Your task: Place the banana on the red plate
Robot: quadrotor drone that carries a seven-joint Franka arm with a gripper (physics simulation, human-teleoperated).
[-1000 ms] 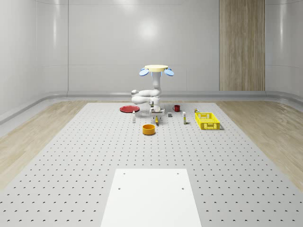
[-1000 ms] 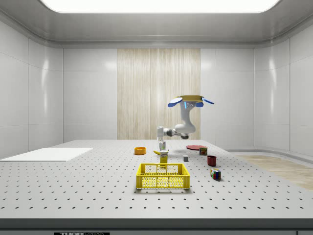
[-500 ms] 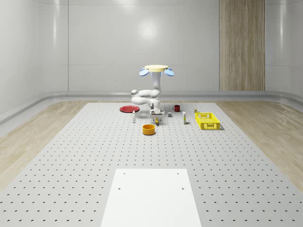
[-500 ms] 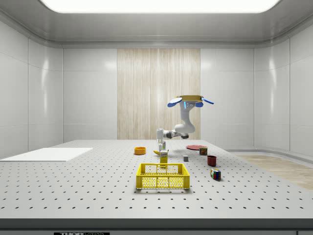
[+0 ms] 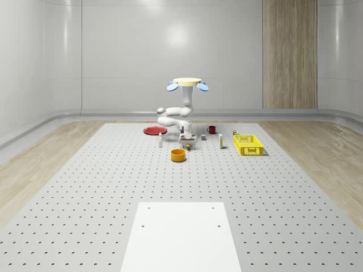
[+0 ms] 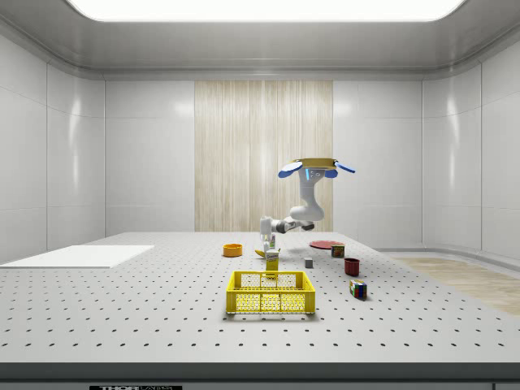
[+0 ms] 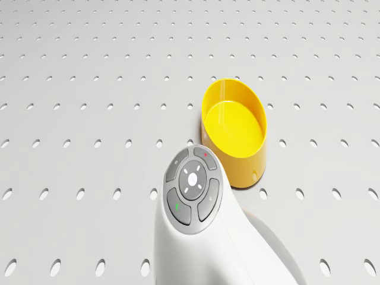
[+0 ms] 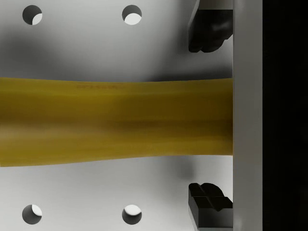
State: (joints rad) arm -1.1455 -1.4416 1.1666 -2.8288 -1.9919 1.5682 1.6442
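I see my gripper low over the tabletop (image 5: 102, 187) near the orange bowl (image 5: 178, 154). Pincer (image 8: 207, 115) spread, one dark fingertip (image 8: 207, 29) on either side of the banana (image 8: 115, 122). Banana lies flat on the tabletop, long axis running crosswise between the fingertips. Red plate (image 5: 153, 130) well apart.

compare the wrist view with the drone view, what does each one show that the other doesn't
Wrist view alone: the banana lying across the perforated table, with the end effector low over it, one dark fingertip on each side and a gap between each fingertip and the fruit. Drone view alone: the yellow bowl and the arm's white button-panel link beside it. Both share the grey table surface with its holes.
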